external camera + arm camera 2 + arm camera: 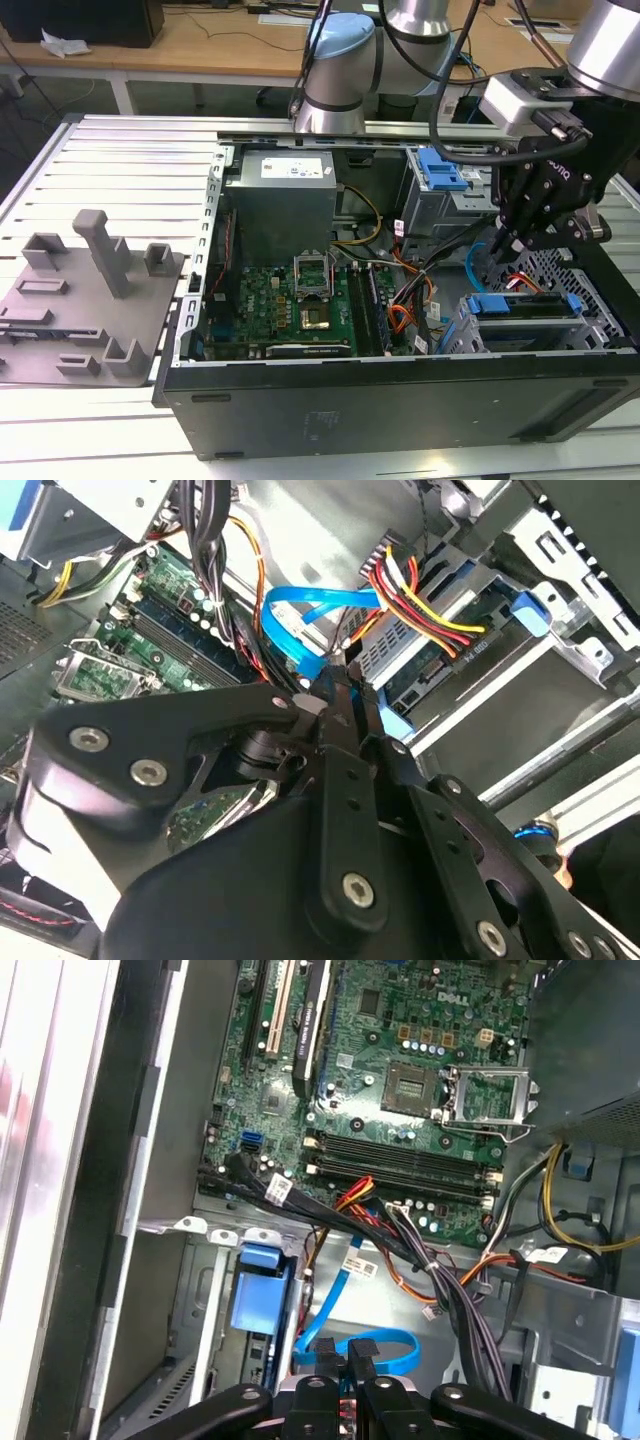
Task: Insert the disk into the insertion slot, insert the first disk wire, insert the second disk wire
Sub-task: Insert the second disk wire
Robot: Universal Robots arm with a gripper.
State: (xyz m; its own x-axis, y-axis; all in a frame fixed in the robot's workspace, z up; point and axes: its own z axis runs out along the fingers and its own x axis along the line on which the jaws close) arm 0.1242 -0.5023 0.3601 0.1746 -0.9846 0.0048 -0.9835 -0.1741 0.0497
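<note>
The disk [524, 306], silver in its blue carrier, sits inside the insertion slot [600, 322], the grey perforated cage at the case's front on the exterior view's right. The first disk wire [420, 595], a red and orange bundle, ends in a black connector at the disk's [400, 665] end. My gripper [510, 240] hangs just above the disk. Its fingers are shut on the end of the second disk wire [300, 605], the glossy light-blue cable. This cable loops right behind my gripper [345, 1362] in both wrist views [345, 685] and shows as a flat loop [385, 1345].
The open case holds a green motherboard [290, 300], a grey power supply [280, 200] and a taller cage with a blue latch [440, 175]. Thick black cables [440, 1280] cross near the disk. A grey fixture plate [80, 300] lies on the slatted table at the exterior view's left.
</note>
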